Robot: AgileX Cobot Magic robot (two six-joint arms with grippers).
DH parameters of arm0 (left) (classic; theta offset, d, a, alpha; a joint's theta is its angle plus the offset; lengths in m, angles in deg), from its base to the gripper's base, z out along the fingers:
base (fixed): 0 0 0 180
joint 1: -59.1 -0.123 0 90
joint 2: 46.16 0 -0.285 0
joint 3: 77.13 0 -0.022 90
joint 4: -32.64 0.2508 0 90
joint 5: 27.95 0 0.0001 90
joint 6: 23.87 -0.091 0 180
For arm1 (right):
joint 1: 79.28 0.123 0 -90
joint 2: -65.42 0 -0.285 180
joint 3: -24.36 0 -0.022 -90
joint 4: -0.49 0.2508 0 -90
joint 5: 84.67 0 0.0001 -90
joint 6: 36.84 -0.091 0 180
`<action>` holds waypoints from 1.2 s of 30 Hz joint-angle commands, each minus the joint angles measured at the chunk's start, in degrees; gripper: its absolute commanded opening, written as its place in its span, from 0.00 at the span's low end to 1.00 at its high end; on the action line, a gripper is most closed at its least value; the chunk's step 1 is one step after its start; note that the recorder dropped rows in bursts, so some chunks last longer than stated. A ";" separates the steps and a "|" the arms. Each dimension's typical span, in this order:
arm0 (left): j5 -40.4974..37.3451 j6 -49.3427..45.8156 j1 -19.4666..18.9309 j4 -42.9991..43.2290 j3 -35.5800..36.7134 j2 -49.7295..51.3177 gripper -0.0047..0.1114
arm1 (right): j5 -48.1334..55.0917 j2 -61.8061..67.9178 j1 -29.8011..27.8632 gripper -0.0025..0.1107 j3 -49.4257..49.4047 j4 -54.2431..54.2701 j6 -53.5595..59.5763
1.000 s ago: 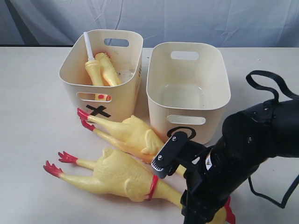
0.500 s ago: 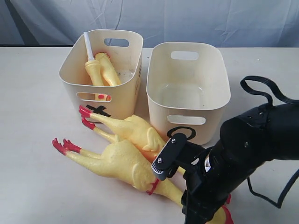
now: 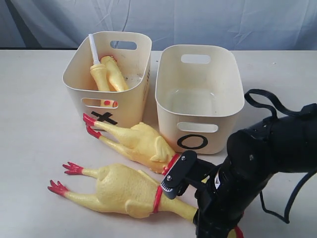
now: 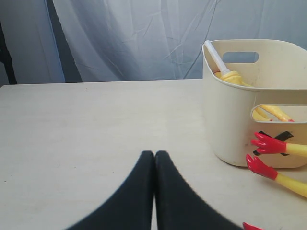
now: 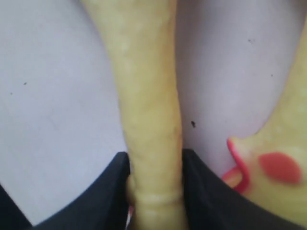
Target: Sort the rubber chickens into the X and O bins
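Two big rubber chickens lie on the table in front of the bins. The nearer one [image 3: 124, 191] has its neck [image 5: 148, 96] clamped between my right gripper's [image 5: 154, 163] fingers; in the exterior view the black right arm [image 3: 252, 168] covers that grip. The farther big chicken [image 3: 141, 144] rests with its red feet [image 4: 266, 143] against the X bin [image 3: 74, 74]. Two slim chickens [image 3: 110, 74] stand inside the X bin. The O bin [image 3: 223, 119] holds no chicken. My left gripper [image 4: 154, 153] is shut and empty, high over bare table, away from the X bin [image 4: 230, 120].
A chicken's head [image 5: 273, 163] with red markings lies right beside my right fingers. A white stick [image 3: 93, 48] pokes up from the X bin. A grey cloth hangs behind the table. A black cable [image 3: 270, 101] loops off the right arm.
The nearer big chicken's body swung toward the X bin and then back out, its feet ending near the front left. The right arm sank lower, uncovering the O mark.
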 commanded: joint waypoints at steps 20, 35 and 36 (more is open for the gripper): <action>0.26 0.07 0.23 0.09 -0.32 -0.19 0.04 | 25.67 -13.35 -0.06 0.26 6.68 31.03 16.98; 0.26 0.07 0.23 0.09 -0.32 -0.19 0.04 | -7.28 -23.21 -0.06 0.26 30.59 33.06 20.42; 0.26 0.07 0.23 0.09 -0.32 -0.19 0.04 | -9.18 -23.32 -0.06 0.26 31.02 31.78 18.85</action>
